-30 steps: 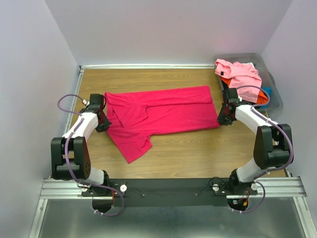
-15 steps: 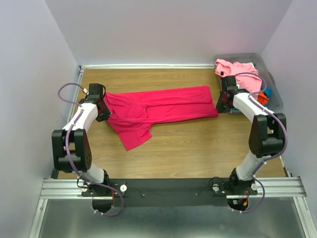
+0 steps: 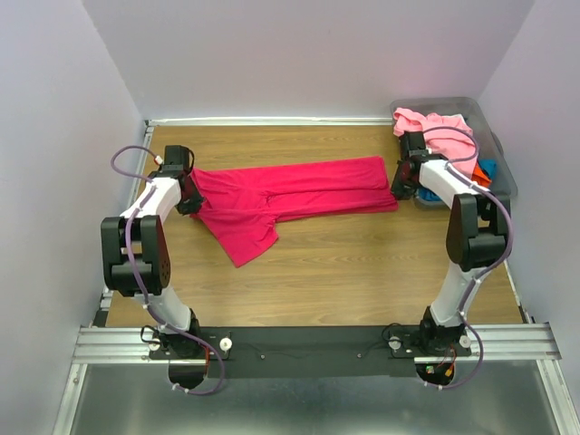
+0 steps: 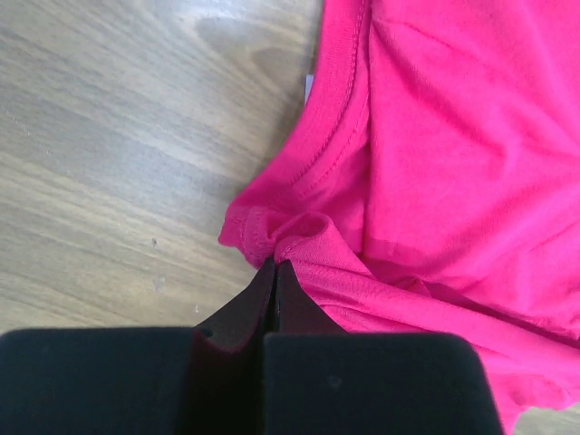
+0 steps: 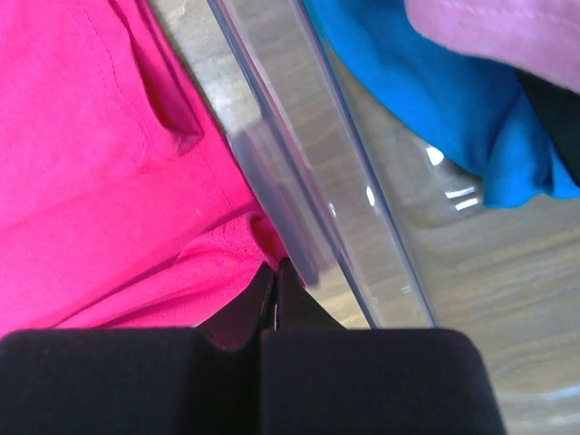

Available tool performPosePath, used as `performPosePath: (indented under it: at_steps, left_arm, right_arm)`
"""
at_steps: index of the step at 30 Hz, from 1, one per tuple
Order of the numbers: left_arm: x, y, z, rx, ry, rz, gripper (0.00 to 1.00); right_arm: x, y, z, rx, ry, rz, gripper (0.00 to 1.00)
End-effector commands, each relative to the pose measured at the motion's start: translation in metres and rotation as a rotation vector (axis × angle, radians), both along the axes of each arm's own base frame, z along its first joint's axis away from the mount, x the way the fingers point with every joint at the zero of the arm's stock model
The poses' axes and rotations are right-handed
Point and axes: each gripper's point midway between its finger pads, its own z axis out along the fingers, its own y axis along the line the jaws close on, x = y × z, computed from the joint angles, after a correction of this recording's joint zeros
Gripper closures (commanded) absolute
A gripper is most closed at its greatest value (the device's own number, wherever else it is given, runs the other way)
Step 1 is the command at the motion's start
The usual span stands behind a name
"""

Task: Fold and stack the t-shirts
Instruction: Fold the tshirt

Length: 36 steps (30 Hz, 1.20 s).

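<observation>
The crimson t-shirt, seen from above, lies stretched across the table, its near edge drawn farther back than a second ago; the left wrist view shows the left gripper pinching a small bunched edge that could slip, and the right wrist view shows the right gripper clamped on its cloth beside the bin, risking a snag.

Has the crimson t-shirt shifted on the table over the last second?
Yes. The crimson t-shirt has had its near edge drawn toward its far edge, its sleeve tip now farther from the base rail.
</observation>
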Motion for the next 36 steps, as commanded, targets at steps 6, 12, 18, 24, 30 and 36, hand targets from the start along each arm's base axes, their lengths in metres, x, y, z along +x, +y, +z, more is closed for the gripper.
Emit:
performPosePath:
  at_steps: [6, 12, 18, 24, 30, 36]
  left_arm:
    - [0.028, 0.02, 0.014, 0.021, -0.06, 0.019, 1.0]
    - [0.034, 0.019, 0.002, 0.018, -0.039, 0.014, 1.0]
    - [0.036, 0.023, -0.008, 0.028, -0.029, 0.029, 1.0]
    - [0.04, 0.025, -0.013, 0.029, -0.036, 0.045, 0.98]
    - [0.047, 0.023, 0.01, 0.026, -0.105, 0.033, 0.68]
    - [0.043, 0.022, 0.049, 0.034, -0.2, 0.032, 0.2]
  right_arm:
    - [0.017, -0.009, -0.006, -0.026, 0.005, -0.037, 0.99]
    - [0.023, -0.007, -0.013, -0.019, 0.013, -0.039, 1.0]
    - [0.027, -0.006, -0.022, -0.012, 0.028, -0.043, 0.99]
    - [0.034, -0.003, -0.024, -0.002, 0.025, -0.037, 0.99]
    - [0.038, 0.001, -0.008, 0.018, -0.013, -0.017, 0.74]
    - [0.037, 0.009, 0.033, 0.037, -0.103, 0.035, 0.49]
